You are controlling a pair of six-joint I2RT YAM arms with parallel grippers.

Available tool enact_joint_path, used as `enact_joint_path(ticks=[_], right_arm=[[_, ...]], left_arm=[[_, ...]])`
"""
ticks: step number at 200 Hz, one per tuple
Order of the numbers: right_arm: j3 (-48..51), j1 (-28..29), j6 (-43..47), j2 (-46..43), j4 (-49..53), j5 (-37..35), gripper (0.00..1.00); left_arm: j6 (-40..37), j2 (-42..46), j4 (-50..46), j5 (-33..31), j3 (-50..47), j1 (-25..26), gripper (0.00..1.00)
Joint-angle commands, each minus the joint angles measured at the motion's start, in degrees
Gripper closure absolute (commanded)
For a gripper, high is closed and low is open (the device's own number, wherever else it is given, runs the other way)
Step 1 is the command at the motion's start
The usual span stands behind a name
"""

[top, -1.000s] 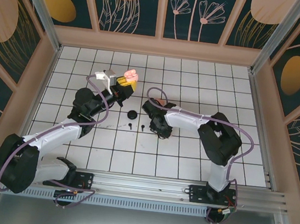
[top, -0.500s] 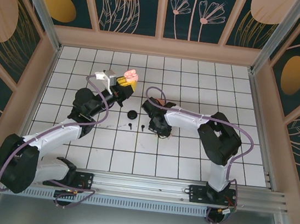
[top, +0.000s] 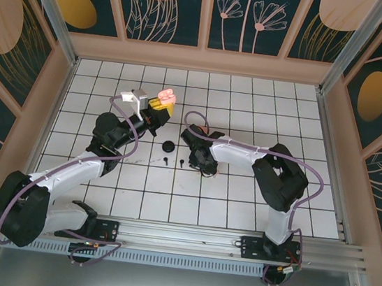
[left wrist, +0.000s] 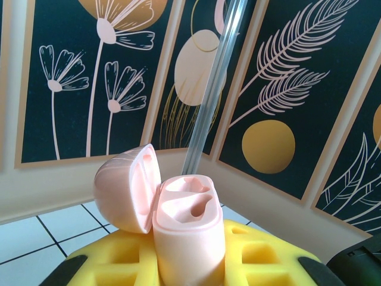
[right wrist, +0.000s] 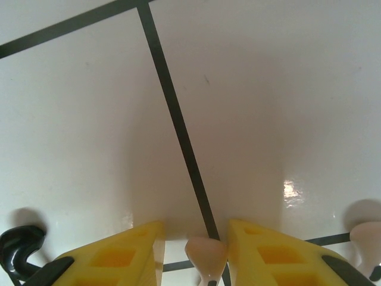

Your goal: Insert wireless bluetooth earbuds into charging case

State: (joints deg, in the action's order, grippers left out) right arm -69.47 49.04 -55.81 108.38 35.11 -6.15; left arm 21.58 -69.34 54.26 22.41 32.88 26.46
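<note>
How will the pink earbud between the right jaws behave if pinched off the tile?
Pink earbud looks tiny and rounded, so it will probably be very light and may squirt sideways from the jaws. The tile is glossy, so a nudge could slide or roll it. Likely rigid plastic, not floppy.

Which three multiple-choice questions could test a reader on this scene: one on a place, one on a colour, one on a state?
1. Where is the pink charging case?
A. flat on the table
B. against the back wall
C. in the left gripper

2. What colour is the earbud between the jaws of the right gripper?
A. black
B. pale pink
C. blue

3. How is the lid of the case?
A. hinged open
B. shut
C. missing

Answers: C, its jaws clamp the case; B, the right wrist view shows a pink bud there; A, the lid leans back from the case.
</note>
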Motion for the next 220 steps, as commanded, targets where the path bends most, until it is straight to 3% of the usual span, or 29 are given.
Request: enact_joint_path(ticks=[1, 141, 220], right_arm=[[0.2, 0.79, 0.27, 0.19, 1.24, 0.88, 0.67], [1.5, 2.12, -0.95, 0.0, 2.15, 0.79, 0.68], [1.88, 2.3, -0.47, 0.08, 0.93, 1.23, 0.79]], left_arm=[[0.59, 1.49, 2.21, -0.09, -0.44, -0.18, 1.0], [0.79, 1.07, 2.6, 0.09, 0.17, -0.18, 1.0], [1.32, 0.83, 2.8, 0.15, 0.43, -0.18, 1.0]])
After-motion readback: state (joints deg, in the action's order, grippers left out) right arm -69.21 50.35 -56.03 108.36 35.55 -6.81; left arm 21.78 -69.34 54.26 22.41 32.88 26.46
